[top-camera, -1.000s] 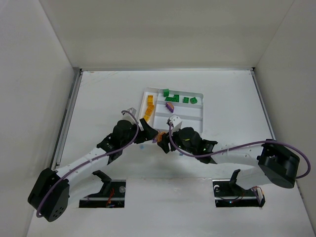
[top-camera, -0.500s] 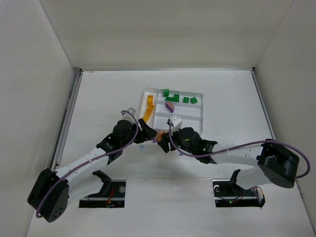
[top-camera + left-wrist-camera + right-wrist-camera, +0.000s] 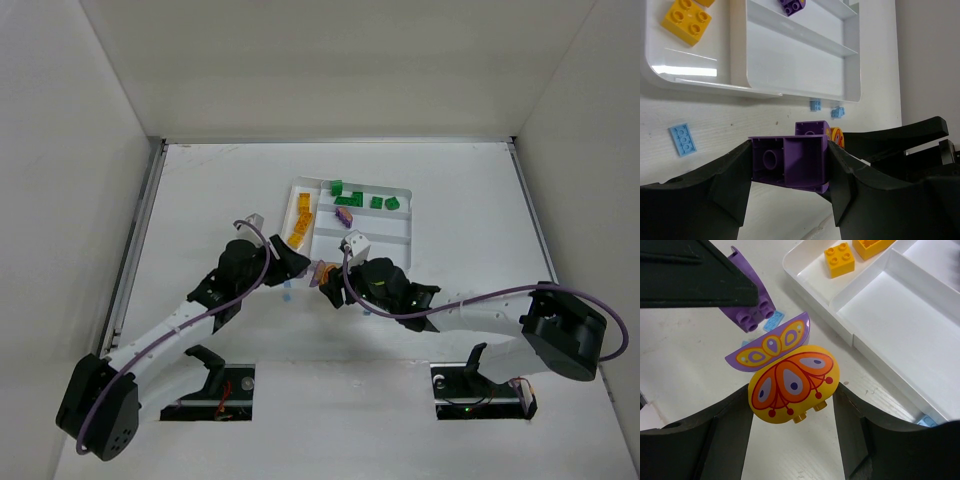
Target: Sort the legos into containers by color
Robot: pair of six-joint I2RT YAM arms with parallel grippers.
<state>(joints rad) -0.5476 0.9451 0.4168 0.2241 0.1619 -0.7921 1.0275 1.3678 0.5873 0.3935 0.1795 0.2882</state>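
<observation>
My left gripper is shut on a purple brick, held above the table just in front of the white tray. My right gripper is shut on a round yellow-orange brick with a wing pattern. A purple wing-patterned piece sits right behind it. The left gripper's purple brick hangs close beside them. In the tray lie green bricks at the back, yellow bricks on the left and a purple brick. One front compartment holds no brick.
Tiny light blue bricks lie on the table in front of the tray: two to the left, two by the tray's front wall. The grippers are almost touching. White walls enclose the table.
My left arm has shifted a little left and back with the purple brick, opening a small gap from the right gripper. The right arm has barely moved.
</observation>
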